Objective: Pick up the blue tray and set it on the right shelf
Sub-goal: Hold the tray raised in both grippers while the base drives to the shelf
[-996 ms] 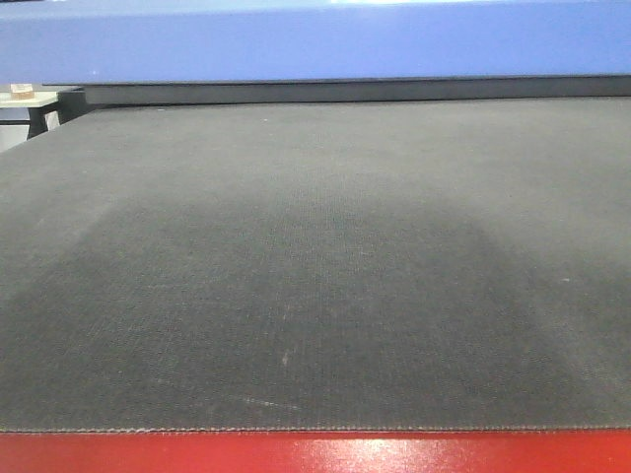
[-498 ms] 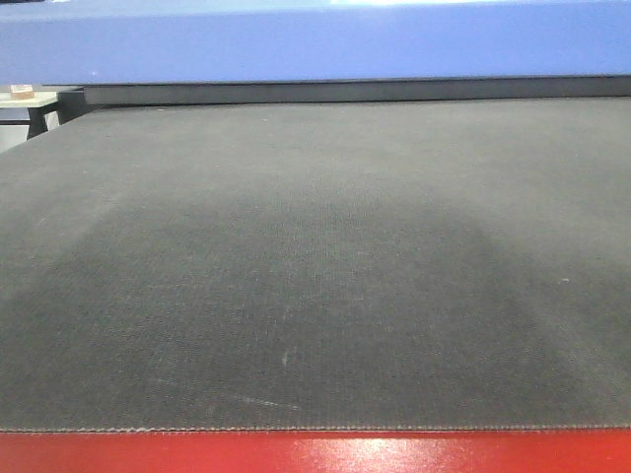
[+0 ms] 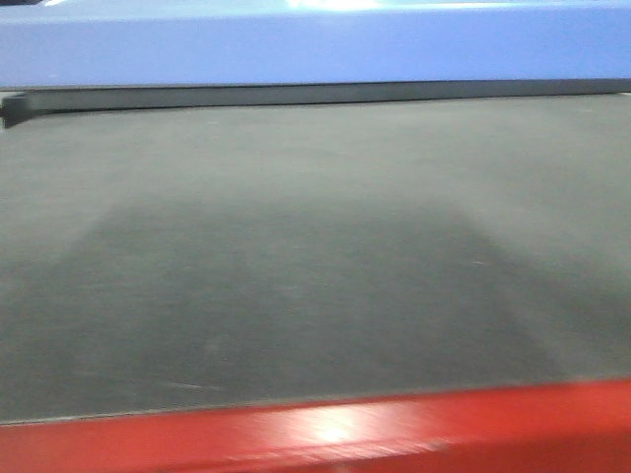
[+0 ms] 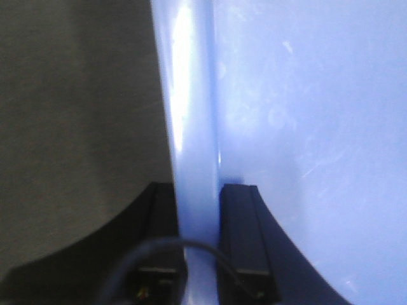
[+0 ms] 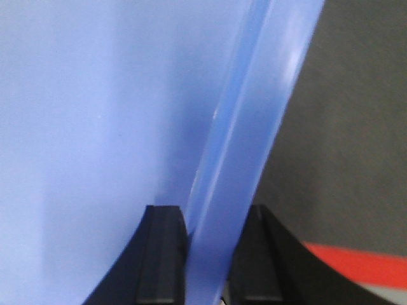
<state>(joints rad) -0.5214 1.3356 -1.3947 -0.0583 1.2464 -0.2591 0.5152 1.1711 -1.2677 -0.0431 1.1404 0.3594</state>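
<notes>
The blue tray point(image 3: 315, 44) is a glossy periwinkle band across the top of the front view, above the dark mat. In the left wrist view my left gripper point(image 4: 201, 192) is shut on the tray's rim point(image 4: 194, 121), one black finger point(image 4: 241, 229) inside the tray and the other outside. My right gripper point(image 5: 210, 213) is likewise shut on the opposite rim point(image 5: 248, 140), with the tray floor point(image 5: 89, 108) to its left. The right shelf is out of view.
A dark woven mat point(image 3: 315, 246) covers the table below the tray, bordered by a red front edge point(image 3: 325, 429). The mat point(image 4: 76, 114) shows beside the left rim. Mat and a red strip point(image 5: 356, 262) show beside the right rim.
The front view has shifted and blurred: the red edge sits higher and tilted, and the small stand at the far left has left the frame. The tray stays at the top.
</notes>
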